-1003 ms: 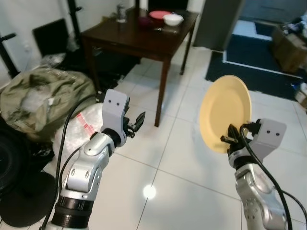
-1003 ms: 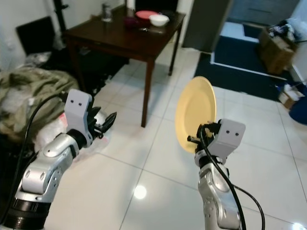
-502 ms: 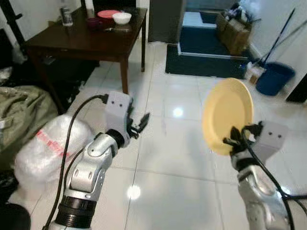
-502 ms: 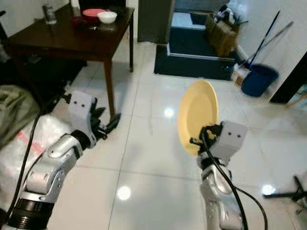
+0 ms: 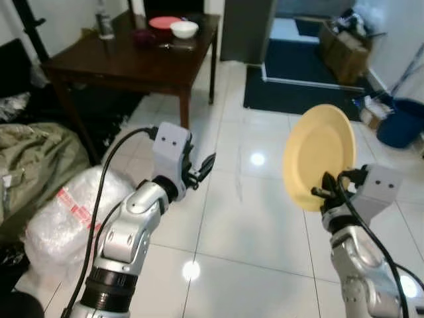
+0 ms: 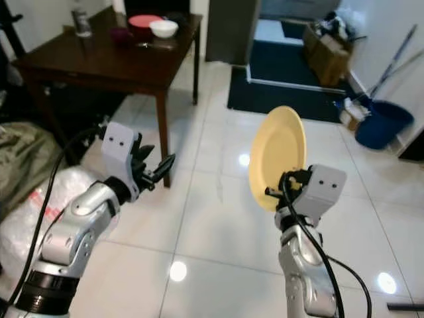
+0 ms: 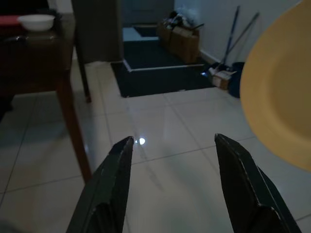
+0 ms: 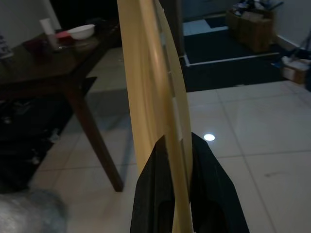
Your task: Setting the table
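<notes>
On a white tiled floor, far left, the dark wooden table (image 5: 142,63) already holds a white bowl (image 5: 184,29); your right gripper (image 5: 322,192) clamps an upright round yellow plate (image 5: 317,154), undelivered, your left gripper (image 5: 202,168) spread and empty.

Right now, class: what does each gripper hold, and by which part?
The right gripper pinches the yellow plate by its lower rim, holding it on edge. The left gripper is open and holds nothing.

Table (image 5: 132,63) far left w/ bowl (image 5: 183,29); plate (image 5: 318,157) right, upright.
</notes>
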You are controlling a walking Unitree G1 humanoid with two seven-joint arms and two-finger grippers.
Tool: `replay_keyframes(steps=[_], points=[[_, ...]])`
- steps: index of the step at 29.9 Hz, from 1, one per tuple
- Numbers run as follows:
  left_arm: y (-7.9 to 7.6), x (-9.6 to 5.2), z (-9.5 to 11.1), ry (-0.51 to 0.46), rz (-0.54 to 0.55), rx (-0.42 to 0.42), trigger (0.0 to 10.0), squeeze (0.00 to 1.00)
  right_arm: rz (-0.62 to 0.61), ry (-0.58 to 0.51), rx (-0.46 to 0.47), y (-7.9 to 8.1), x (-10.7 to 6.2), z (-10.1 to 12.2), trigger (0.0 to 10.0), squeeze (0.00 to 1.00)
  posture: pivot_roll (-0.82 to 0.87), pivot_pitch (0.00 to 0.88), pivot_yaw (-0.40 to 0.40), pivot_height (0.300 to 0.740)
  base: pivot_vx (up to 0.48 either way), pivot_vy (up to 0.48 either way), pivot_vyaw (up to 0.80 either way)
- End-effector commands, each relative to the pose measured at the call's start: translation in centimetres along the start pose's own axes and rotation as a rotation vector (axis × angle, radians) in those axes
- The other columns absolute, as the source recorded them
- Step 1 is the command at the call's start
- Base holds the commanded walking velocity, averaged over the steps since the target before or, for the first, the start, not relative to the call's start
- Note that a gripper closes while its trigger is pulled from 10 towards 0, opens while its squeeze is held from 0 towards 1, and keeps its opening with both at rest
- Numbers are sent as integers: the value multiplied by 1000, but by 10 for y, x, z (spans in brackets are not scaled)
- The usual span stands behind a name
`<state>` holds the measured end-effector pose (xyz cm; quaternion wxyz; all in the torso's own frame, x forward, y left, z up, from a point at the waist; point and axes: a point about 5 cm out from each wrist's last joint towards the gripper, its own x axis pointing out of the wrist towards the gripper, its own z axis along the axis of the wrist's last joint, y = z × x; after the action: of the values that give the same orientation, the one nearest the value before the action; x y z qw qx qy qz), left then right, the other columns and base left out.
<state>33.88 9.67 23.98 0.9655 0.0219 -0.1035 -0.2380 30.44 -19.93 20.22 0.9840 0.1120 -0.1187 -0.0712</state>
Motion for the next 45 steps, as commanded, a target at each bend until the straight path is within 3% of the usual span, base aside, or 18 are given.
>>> replay_keyframes(steps=[1,12,45], points=[[-3,0,-3,6,-12,-11,10000,0,-12,4,-6,-5,-2,0,10000,0,-15,168,41,740,480,0,0],[-6,2,-3,4,-23,-14,10000,0,-15,2,-10,-5,-1,0,10000,0,-19,168,40,740,480,0,-454],[-11,3,-5,-3,-44,-15,10000,0,-15,1,-24,-5,-1,-1,10000,0,-24,147,44,740,480,0,0]])
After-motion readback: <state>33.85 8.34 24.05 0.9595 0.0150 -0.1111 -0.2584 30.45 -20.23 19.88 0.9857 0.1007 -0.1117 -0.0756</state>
